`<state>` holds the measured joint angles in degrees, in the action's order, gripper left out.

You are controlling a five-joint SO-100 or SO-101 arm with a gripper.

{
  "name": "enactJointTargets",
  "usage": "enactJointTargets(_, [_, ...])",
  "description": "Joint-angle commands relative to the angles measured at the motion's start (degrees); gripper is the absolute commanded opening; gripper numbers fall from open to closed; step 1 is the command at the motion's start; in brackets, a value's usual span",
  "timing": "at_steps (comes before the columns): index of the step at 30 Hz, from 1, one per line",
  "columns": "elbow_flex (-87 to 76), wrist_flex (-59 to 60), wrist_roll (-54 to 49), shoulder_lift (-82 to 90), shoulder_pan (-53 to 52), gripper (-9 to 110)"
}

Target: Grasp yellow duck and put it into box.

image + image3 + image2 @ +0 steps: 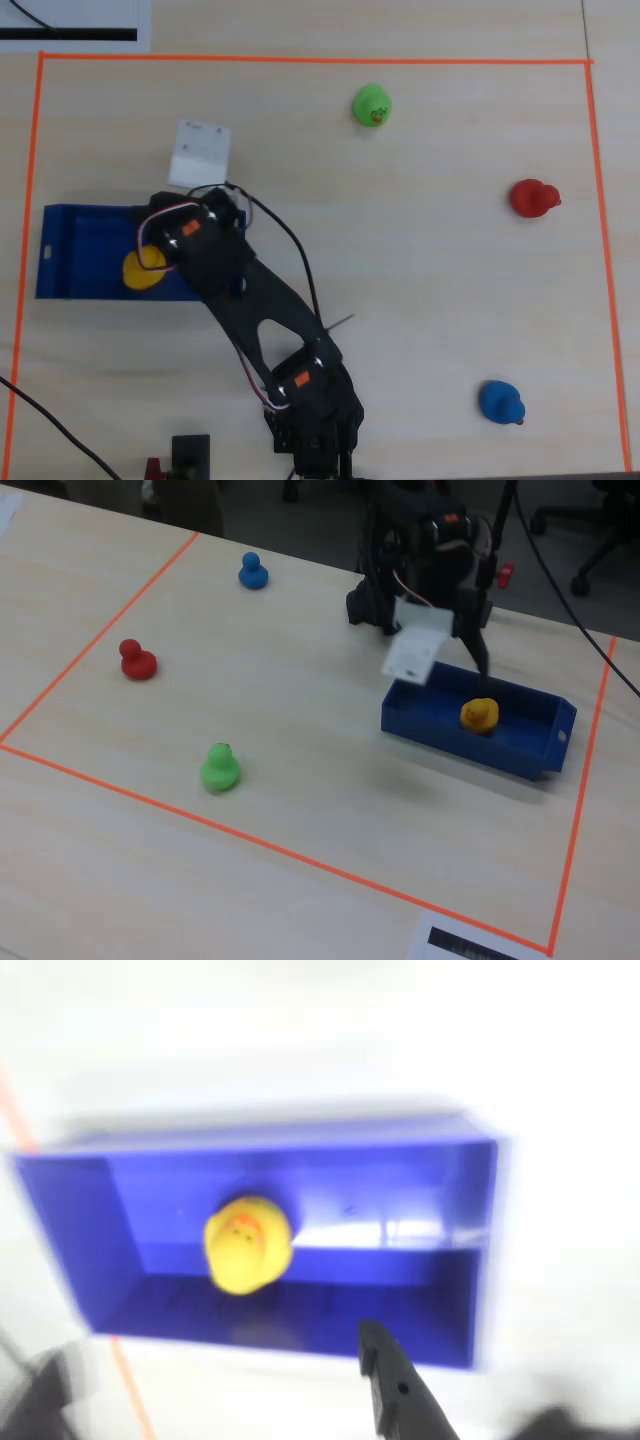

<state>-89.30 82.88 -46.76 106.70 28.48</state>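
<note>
The yellow duck (140, 272) sits upright on the floor of the blue box (80, 250), free of the gripper. In the wrist view the duck (247, 1243) is left of the middle of the box (400, 1170). My gripper (215, 1400) hangs above the near wall of the box, open wide and empty; its black finger (395, 1385) shows at the lower right, and the other, also dark, is blurred at the lower left. In the fixed view the gripper (447, 655) is above the duck (480, 714) and the box (450, 742). In the overhead view the arm covers the box's right part.
A green duck (372, 105), a red duck (533, 198) and a blue duck (500, 401) stand apart on the wooden table, far from the box. An orange tape line (300, 60) frames the work area. The arm's base (315, 420) is at the front edge.
</note>
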Motion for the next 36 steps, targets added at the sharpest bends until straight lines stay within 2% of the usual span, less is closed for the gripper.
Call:
enactJointTargets(1, [1.41,1.76,-13.27,19.51,-13.10,0])
enactJointTargets(4, [-9.67,-2.29,-20.83,32.96,-21.80,0])
enactJointTargets(10, [-52.73,-14.33,-26.19,65.48,-29.79,0])
enactJointTargets(16, [-80.16,-27.77,-29.44,73.39,-34.01,0])
enactJointTargets(18, [-86.40,-27.07,-30.50,76.64,-34.63,0])
enactJointTargets(26, [-88.95,-8.96,-30.67,81.04,-31.73,0])
enactJointTargets(36, [-88.95,-7.65,-30.23,83.06,-32.52,0])
